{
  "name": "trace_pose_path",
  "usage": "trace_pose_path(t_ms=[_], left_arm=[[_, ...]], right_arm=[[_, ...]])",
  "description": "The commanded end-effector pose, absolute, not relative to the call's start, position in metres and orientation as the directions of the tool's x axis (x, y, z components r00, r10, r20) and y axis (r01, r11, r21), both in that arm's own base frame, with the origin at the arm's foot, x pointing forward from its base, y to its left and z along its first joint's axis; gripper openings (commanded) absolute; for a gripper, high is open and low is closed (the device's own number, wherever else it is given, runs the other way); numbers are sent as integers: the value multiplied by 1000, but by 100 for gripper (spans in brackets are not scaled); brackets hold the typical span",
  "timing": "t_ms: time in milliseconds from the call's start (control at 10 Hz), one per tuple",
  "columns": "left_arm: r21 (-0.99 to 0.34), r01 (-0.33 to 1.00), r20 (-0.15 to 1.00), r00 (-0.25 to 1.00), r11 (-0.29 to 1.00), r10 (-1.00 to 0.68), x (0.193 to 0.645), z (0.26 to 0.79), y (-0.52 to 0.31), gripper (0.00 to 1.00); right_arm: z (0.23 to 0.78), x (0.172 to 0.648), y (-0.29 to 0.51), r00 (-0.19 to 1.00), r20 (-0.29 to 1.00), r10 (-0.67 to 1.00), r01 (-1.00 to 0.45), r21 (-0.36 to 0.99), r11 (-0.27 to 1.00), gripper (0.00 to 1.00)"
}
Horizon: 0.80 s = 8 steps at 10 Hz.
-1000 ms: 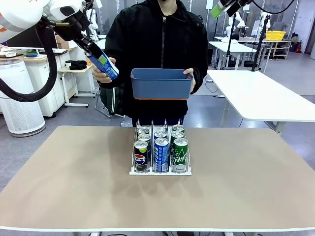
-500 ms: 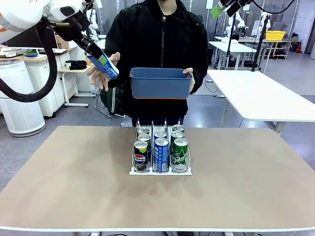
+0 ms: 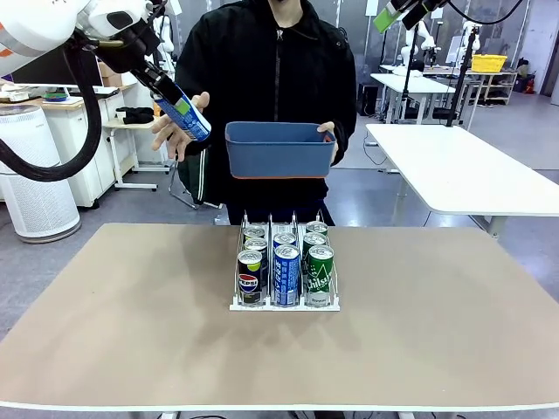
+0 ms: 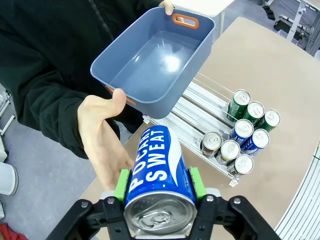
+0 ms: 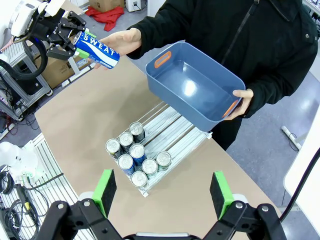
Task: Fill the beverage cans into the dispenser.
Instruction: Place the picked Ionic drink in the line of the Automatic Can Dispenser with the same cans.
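A blue and white Pocari Sweat can (image 3: 185, 118) hangs tilted in the air at about ten o'clock from the table's centre, and you see it clamped between the green pads (image 4: 123, 183) of your left gripper (image 4: 160, 187), its silver top facing the wrist camera. Just behind it, a person's open hand (image 3: 171, 127) is spread with the palm towards the can; from these angles you cannot tell whether palm and can touch. The person's other hand (image 5: 239, 100) holds a blue plastic tub (image 3: 278, 149) by one end at twelve o'clock, raised above the far end of the dispenser (image 3: 284, 303). That white wire rack sits near the middle of the tan table (image 3: 122, 314), with eight cans standing upright in its three lanes: three dark Pepsi cans (image 3: 250, 278) in the lane at your left, two blue cans (image 3: 286, 275) in the middle, three green Chilsung cans (image 3: 320, 275) at your right. In the right wrist view, the back part of every lane lies bare. Your right gripper (image 5: 163, 191) hangs high above the table at roughly one o'clock, well apart from the rack, its jaws spread wide and holding nothing, looking down on the rack, the tub and the person's black sleeves (image 5: 280, 70).
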<state>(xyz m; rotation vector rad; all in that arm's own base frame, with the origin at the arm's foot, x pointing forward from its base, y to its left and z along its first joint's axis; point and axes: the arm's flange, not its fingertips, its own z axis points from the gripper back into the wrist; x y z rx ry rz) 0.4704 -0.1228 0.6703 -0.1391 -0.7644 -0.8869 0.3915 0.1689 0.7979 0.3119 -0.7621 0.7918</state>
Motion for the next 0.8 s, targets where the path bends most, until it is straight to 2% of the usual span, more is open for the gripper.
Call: trace_pose_path(t_ms=[0, 500, 600, 700], left_arm=[[198, 741, 657, 386, 641, -648, 470, 672, -121, 0], [198, 741, 657, 386, 641, -648, 470, 672, -121, 0], [192, 743, 654, 390, 642, -648, 470, 670, -123, 57], [161, 734, 612, 450, 660, -650, 469, 670, -129, 57]], right_arm=[[798, 391, 168, 459, 718, 523, -736, -22, 676, 100], [798, 391, 168, 459, 718, 523, -736, -22, 676, 100], [798, 391, 168, 459, 718, 523, -736, -22, 676, 100], [798, 391, 168, 459, 718, 523, -736, -22, 676, 100]])
